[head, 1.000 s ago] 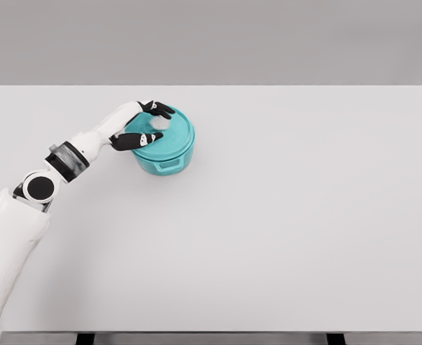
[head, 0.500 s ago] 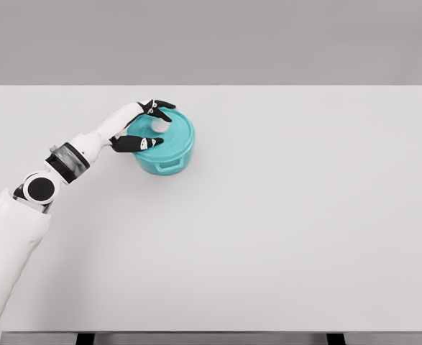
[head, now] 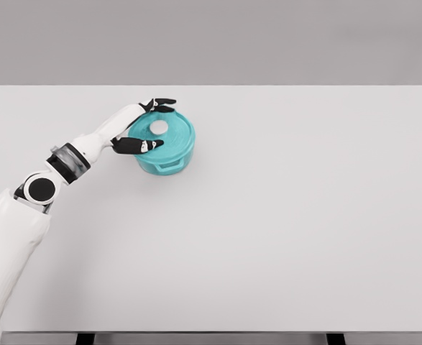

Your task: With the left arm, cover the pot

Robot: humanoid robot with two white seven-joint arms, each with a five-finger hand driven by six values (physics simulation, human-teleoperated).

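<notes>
Sitting lidded: teal pot, white knob.

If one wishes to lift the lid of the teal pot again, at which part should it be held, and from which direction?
Probably by the white knob at the middle of the lid, coming straight down from above. The lid sits flat on the teal pot and its top looks smooth; the knob is the only raised part. The left hand has its fingers spread beside it.

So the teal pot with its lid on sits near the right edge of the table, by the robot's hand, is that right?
Not quite. The head view shows the teal pot, lid on, toward the table's left side, not near the right edge. It is by the left hand.
</notes>
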